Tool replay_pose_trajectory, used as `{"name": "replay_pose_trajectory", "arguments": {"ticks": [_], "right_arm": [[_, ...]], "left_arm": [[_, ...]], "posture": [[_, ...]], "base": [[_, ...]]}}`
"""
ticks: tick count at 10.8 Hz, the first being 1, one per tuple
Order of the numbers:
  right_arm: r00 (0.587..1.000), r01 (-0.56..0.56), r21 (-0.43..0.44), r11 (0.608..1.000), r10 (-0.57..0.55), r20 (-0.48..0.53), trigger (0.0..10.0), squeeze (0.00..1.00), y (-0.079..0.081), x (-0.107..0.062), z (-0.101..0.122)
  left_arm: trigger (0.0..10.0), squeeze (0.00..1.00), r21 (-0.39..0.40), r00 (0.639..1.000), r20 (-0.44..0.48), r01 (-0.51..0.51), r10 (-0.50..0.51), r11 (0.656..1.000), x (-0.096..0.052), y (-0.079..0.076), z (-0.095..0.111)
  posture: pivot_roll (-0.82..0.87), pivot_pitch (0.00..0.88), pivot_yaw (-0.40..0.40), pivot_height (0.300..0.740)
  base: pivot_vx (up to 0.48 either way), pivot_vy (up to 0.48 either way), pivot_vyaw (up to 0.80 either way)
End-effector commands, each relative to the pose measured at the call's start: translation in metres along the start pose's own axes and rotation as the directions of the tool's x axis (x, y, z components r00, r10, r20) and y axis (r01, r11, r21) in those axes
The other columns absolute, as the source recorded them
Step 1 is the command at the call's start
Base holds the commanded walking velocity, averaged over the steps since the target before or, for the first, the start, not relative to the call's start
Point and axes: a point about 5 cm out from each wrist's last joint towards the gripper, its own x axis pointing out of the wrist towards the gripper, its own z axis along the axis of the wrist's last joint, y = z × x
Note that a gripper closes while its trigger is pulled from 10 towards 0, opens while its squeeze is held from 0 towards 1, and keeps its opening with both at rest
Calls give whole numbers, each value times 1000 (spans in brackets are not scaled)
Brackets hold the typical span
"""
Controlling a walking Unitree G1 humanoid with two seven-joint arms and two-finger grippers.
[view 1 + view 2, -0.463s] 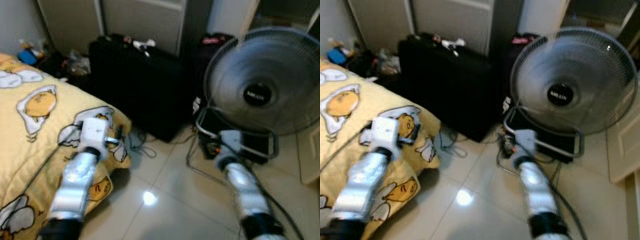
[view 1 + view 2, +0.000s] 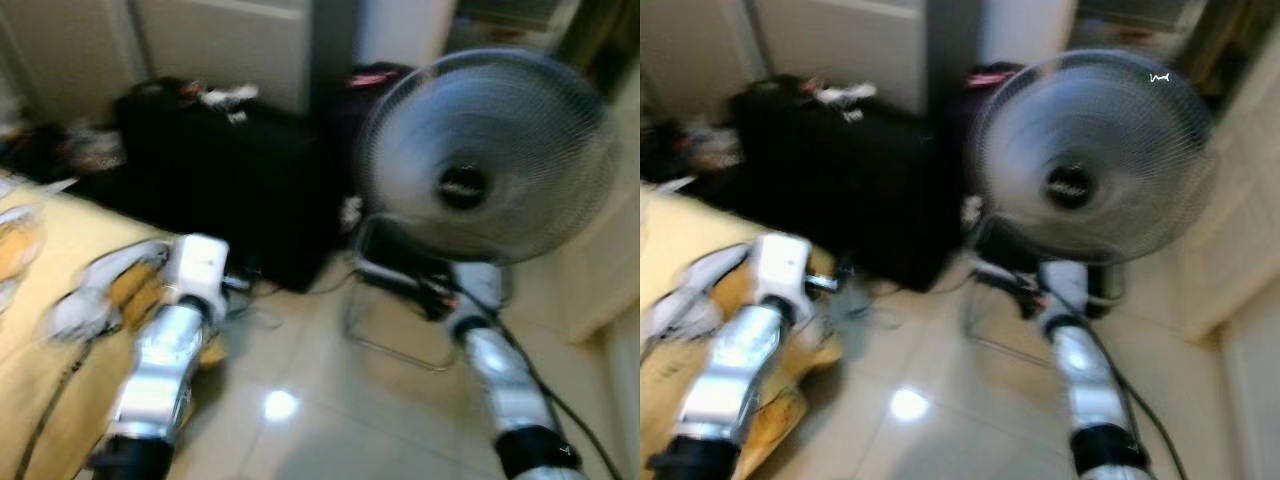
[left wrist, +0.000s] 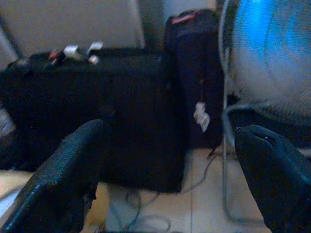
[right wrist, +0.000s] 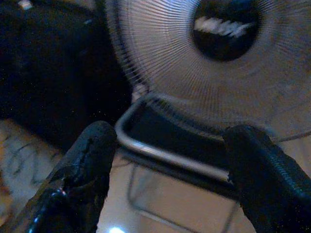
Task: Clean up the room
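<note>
1. Ahead of the robot on the pale tiled floor [image 2: 330,430] stands a grey electric fan [image 2: 487,152] with a round wire grille and a dark hub, resting on a bent metal tube frame [image 2: 385,345]. Head views are blurred.
2. Left of the fan, a large black suitcase [image 2: 215,185] sits against the wall; small white and red items [image 3: 77,51] lie on its top. A second black bag with a red tag [image 3: 194,73] stands between suitcase and fan.
3. Loose cables [image 3: 141,213] lie on the floor in front of the suitcase.
4. At far left, the corner of a bed with a yellow cartoon-print cover [image 2: 60,330].
5. Left end effector [image 3: 170,179]: held up near the bed corner, facing the suitcase, fingers [image 3: 63,174] spread wide, nothing between them.
6. Right end effector [image 4: 170,174]: raised toward the fan base, fingers [image 4: 87,165] wide apart, nothing gripped; tube frame seen between them.
</note>
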Motion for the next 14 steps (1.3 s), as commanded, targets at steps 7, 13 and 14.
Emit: {"name": "replay_pose_trajectory", "arguments": {"ticks": [7,13,14], "right_arm": [[998,-39,-5,999,40,38,10000,0,12,6,9],[998,-34,5,999,33,49,10000,0,12,7,11],[997,-38,3,999,38,60,10000,0,13,7,12]], "left_arm": [[10000,988,-3,1000,13,-22,22,1000,3,8,3],[10000,992,-10,1000,16,-25,26,1000,3,11,3],[10000,988,-12,999,15,-28,29,1000,3,12,2]], "posture": [[-17,0,-37,740],[-20,0,-38,740],[-20,0,-38,740]], "base": [[286,0,-229],[287,0,-400],[289,0,0]]}}
